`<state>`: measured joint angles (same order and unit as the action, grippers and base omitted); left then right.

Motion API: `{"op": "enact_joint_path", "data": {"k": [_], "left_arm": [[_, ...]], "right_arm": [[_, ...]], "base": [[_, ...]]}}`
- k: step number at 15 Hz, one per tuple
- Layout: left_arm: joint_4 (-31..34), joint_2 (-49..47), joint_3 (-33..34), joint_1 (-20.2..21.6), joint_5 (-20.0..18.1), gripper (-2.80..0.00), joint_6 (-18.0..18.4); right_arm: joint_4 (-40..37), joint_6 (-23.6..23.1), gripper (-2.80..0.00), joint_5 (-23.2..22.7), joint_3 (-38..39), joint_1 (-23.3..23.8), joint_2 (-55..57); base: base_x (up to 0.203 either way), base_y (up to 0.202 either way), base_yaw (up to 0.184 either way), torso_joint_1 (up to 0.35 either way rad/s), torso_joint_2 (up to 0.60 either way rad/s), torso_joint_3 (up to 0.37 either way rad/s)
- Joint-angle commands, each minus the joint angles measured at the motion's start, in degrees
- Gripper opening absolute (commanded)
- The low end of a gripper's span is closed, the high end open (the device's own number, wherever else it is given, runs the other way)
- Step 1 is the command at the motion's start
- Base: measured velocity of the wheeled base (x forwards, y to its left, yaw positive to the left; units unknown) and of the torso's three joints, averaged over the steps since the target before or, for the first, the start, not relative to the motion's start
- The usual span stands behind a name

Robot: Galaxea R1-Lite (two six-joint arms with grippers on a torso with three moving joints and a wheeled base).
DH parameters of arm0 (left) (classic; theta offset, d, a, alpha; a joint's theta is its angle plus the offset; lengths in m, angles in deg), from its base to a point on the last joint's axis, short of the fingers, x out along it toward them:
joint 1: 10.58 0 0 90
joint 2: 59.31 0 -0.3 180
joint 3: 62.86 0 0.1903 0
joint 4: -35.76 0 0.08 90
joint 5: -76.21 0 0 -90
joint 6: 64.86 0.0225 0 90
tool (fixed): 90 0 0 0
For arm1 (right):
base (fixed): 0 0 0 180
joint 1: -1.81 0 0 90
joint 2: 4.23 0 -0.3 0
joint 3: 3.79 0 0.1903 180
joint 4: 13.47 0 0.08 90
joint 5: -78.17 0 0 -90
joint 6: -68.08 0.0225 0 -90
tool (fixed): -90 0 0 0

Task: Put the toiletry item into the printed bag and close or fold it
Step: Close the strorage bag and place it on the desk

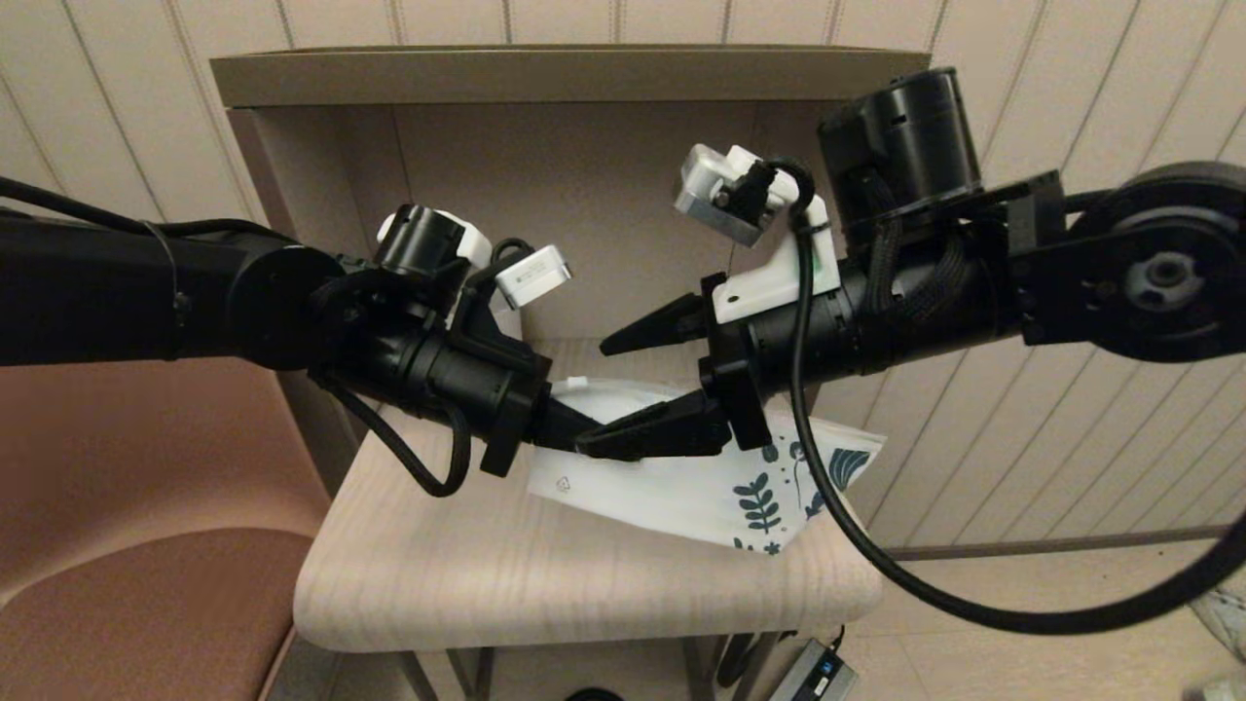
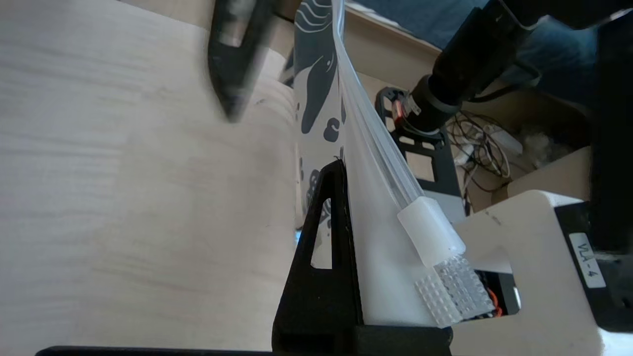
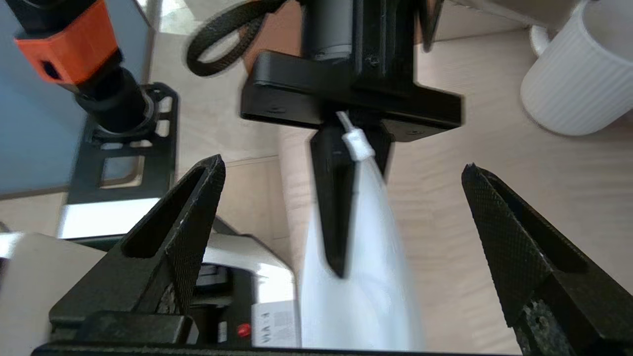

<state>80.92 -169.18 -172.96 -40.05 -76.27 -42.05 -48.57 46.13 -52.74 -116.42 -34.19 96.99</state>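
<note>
The printed bag [image 1: 681, 492] is a white pouch with dark teal leaf prints at its right end, lying across the small table [image 1: 584, 574]. My left gripper [image 1: 574, 421] is shut on its plain left end, next to the white zip slider [image 2: 430, 230]. One black finger [image 2: 321, 277] presses flat against the bag's side [image 2: 381, 247]. My right gripper [image 3: 343, 165] is open, its fingers spread wide on either side of the bag [image 3: 366, 282] without touching it. In the head view it [image 1: 594, 397] faces the left gripper. The toiletry item is out of view.
A white ribbed mug [image 3: 578, 79] stands on the table behind the left gripper. A beige open cabinet [image 1: 545, 78] rises at the back of the table. A brown seat [image 1: 146, 584] is to the left. The bag's printed corner reaches the table's right edge.
</note>
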Motion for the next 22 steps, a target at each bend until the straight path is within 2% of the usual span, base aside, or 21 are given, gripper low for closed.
{"op": "enact_joint_path", "data": {"k": [1,2,4,5,13,17,20,22], "left_arm": [[1.67,-0.25,-0.49,-0.21,-0.35,-2.80,0.70],[3.56,-0.29,-1.03,-0.23,-0.36,-2.80,1.99],[7.96,-0.73,-1.71,-0.28,-0.36,-2.80,6.86],[9.41,-0.86,-2.26,-0.51,-0.28,-2.80,7.74],[9.44,-1.78,-3.97,-1.28,-0.14,-2.80,7.71],[6.49,-2.80,-4.65,-1.28,2.96,-2.80,7.78],[5.57,-3.53,-4.59,-1.72,3.17,-2.80,7.78],[5.45,-3.51,-4.14,-1.72,3.16,-2.80,7.78]], "right_arm": [[2.93,-0.54,0.00,-0.33,3.92,-0.03,-1.82],[6.16,-0.88,0.00,-0.39,6.94,-0.11,-2.89],[13.00,-1.31,0.00,-0.64,12.88,-0.25,-5.49],[15.31,-1.46,0.00,-0.99,14.50,-0.21,-6.42],[16.53,-0.21,0.00,-3.34,16.72,1.47,-7.06],[21.25,0.22,0.00,-5.99,19.25,2.29,-4.89],[25.61,2.63,0.00,-6.14,19.22,2.34,-2.94],[25.89,3.14,0.00,-6.20,19.30,2.34,-2.88]], "base": [[0.000,0.000,0.000,0.000,0.00,0.000],[0.000,0.000,0.000,0.000,0.00,0.000],[0.000,0.000,0.000,0.000,0.00,0.000],[0.000,0.000,0.000,0.000,0.00,0.000],[0.000,0.000,0.000,0.000,0.00,0.000],[0.000,0.000,0.000,0.000,0.00,0.000],[0.000,0.000,0.000,0.000,0.00,0.000],[0.000,0.000,0.000,0.000,0.00,0.000]]}}
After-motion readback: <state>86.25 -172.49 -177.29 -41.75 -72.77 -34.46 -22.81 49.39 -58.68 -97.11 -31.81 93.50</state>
